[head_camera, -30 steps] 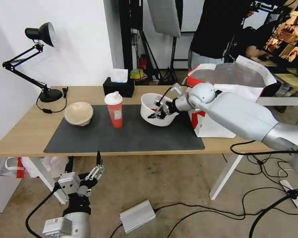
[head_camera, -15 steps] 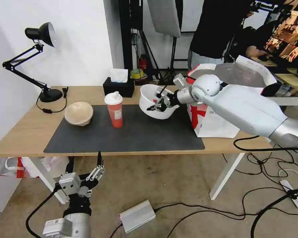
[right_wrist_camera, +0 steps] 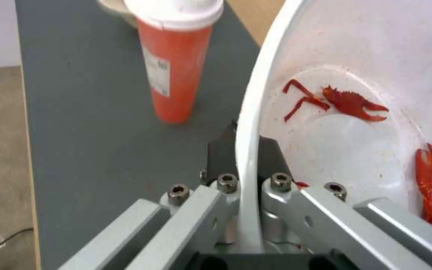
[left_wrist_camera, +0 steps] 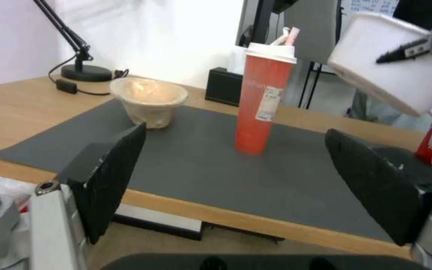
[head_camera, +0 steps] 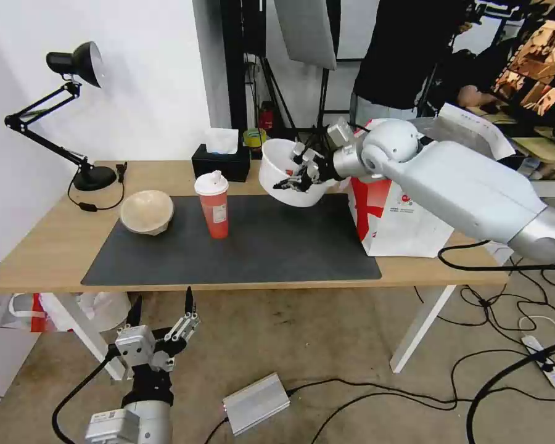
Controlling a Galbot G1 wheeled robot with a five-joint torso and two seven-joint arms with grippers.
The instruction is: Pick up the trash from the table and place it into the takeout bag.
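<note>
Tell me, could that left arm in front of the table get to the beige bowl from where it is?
Probably yes. The left gripper is held open in front of the table edge, and the beige bowl sits on that side with nothing standing before it; the arm would only have to reach forward over the table.

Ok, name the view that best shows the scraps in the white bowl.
Right wrist view: red scraps lie plainly inside the white bowl. Head view gives the bowl's tilted side; left wrist view its outer wall.

We see the cup (head_camera: 212, 204) on the mat (head_camera: 240, 246), pulp bowl (head_camera: 146, 211) left of it, takeout bag (head_camera: 407, 209) at the table's (head_camera: 37, 246) right end.
</note>
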